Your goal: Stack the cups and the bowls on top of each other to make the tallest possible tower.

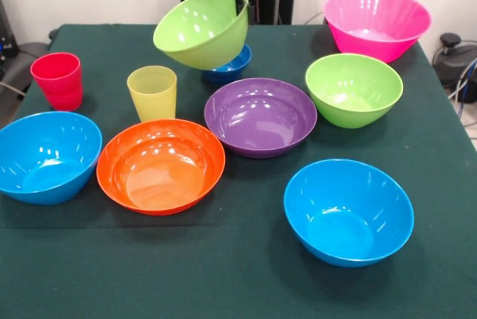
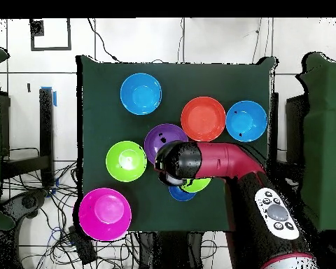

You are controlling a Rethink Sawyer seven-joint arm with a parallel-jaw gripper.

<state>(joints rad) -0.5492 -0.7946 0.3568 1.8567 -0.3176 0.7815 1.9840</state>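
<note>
My gripper (image 1: 243, 0) comes down at the back centre, shut on the rim of a lime green bowl (image 1: 201, 27). That bowl hangs tilted in the air, just above the small dark blue bowl (image 1: 229, 67) on the table. In the overhead view the arm's head (image 2: 176, 164) covers most of both; only a green edge (image 2: 197, 185) and a blue edge (image 2: 181, 194) show. The red cup (image 1: 57, 80) and the yellow cup (image 1: 153, 92) stand at the left. The purple bowl (image 1: 260, 116), orange bowl (image 1: 160, 165), second lime green bowl (image 1: 353, 89), pink bowl (image 1: 376, 23) and two light blue bowls (image 1: 46, 156) (image 1: 348, 211) sit separately.
All the other bowls rest upright on a dark green cloth (image 1: 223, 274) that covers the table. Black equipment and cables lie beyond the table's right edge (image 1: 455, 58).
</note>
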